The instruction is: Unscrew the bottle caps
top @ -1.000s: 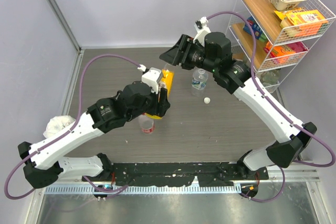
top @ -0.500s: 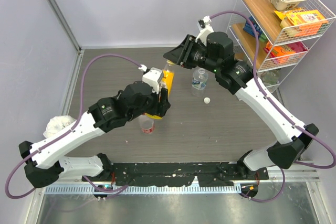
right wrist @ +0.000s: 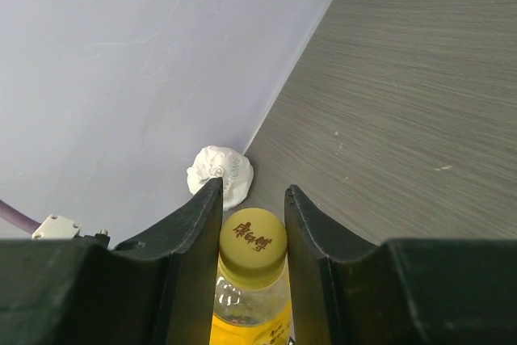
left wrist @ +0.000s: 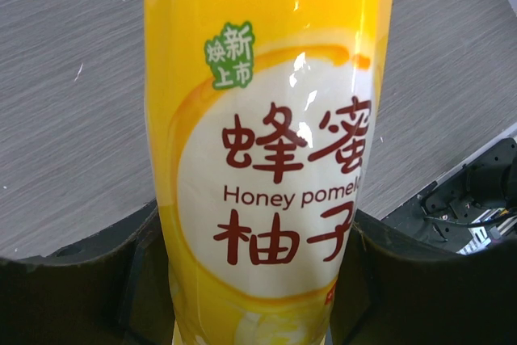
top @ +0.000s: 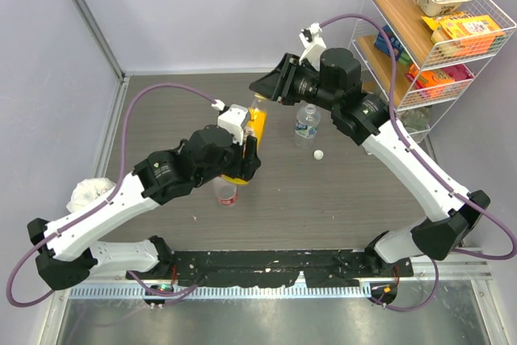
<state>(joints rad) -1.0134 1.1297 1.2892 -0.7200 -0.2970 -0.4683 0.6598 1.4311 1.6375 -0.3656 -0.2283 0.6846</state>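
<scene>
You've got the yellow bottle (left wrist: 266, 159) of honey-pomelo drink near mid-table, with the left gripper (left wrist: 258, 268) clamped round its label. The right gripper (right wrist: 253, 216) reaches in from 3 o'clock, tipped down over the top, fingers pinched on the yellow cap (right wrist: 253, 236), which sits on the neck. At the yellow bottle's 3 o'clock stands the blue-label bottle (top: 306, 124), with a white cap (top: 319, 153) lying on the table at its 5 o'clock, and the red-label bottle (top: 226, 192) stands at 6 o'clock of the left gripper.
</scene>
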